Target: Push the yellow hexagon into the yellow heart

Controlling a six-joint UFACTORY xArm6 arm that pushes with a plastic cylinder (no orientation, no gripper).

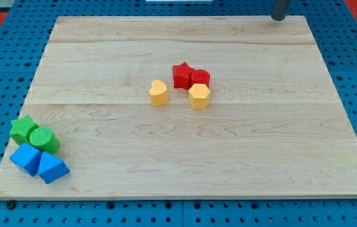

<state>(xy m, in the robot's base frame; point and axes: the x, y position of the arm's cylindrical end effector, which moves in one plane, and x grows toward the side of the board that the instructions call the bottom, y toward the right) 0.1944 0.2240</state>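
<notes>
We carry no claw, so there is nothing to open, close or grip with; our arm ends in a dark rod, and our tip sits at the upper right of the frame, right at the far edge of the table, well apart from every block.

Near the middle of the frame, the yellow hexagon stands just right of centre. The yellow heart lies to its left, near but not touching, with a strip of bare wood between them. Just above the hexagon, the red cylinder touches it or nearly so, and the red star presses against the cylinder's left side.

At the lower left of the frame, four blocks huddle together: a green star, a green cylinder, a blue cube and a blue wedge-like block.
</notes>
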